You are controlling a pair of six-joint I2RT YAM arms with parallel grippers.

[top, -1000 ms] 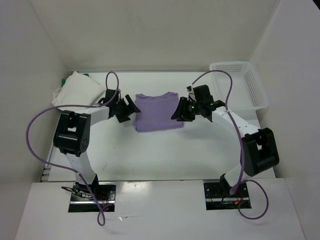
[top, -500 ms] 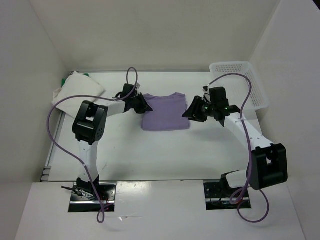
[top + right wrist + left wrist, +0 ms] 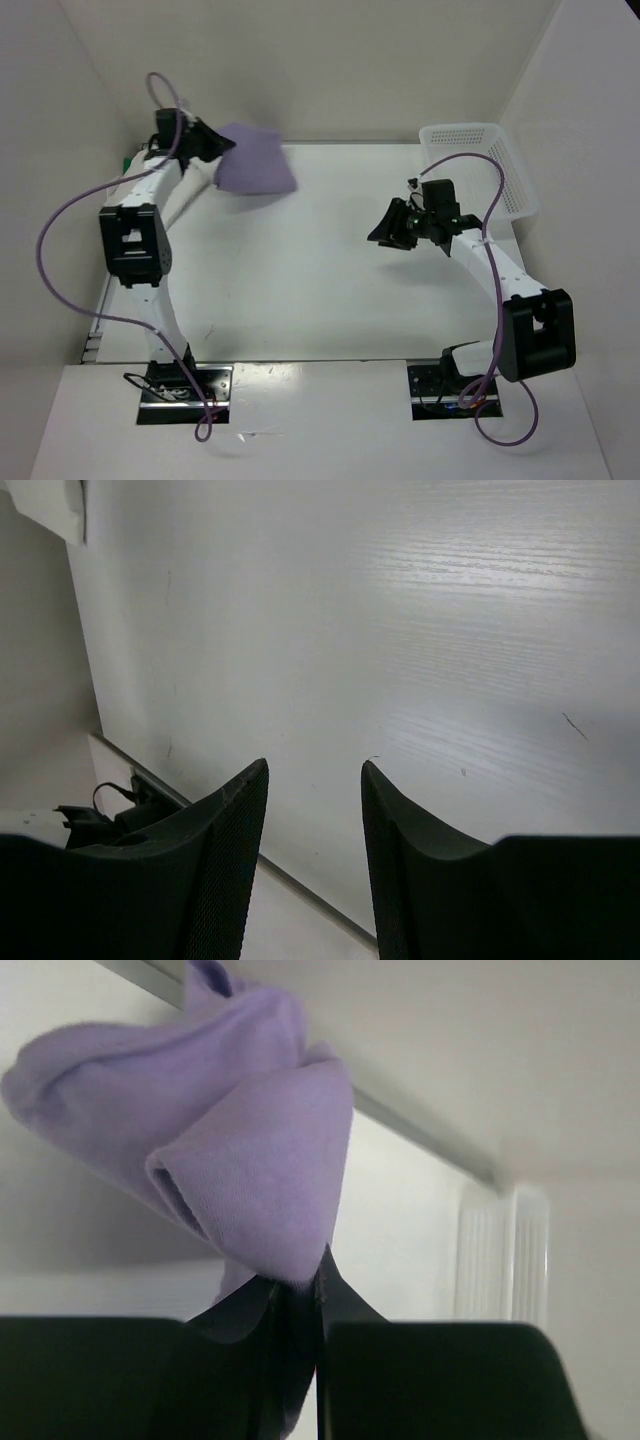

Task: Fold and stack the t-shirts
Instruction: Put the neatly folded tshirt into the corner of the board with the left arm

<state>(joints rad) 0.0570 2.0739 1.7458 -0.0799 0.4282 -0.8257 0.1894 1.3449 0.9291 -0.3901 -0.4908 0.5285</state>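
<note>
The left gripper (image 3: 303,1288) pinched the purple shirt (image 3: 258,168) and swung it up far left, likely for stacking; the right gripper (image 3: 314,780) hung open and empty.

Bunched lavender t-shirt (image 3: 256,170) aloft, far-left corner

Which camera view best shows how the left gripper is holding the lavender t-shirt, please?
The left wrist view: the lavender t-shirt is bunched, with a fold pinched in the shut left gripper. The top external view shows it hanging near the far left corner, but the grip itself is hidden. The right wrist view shows none of it.
</note>
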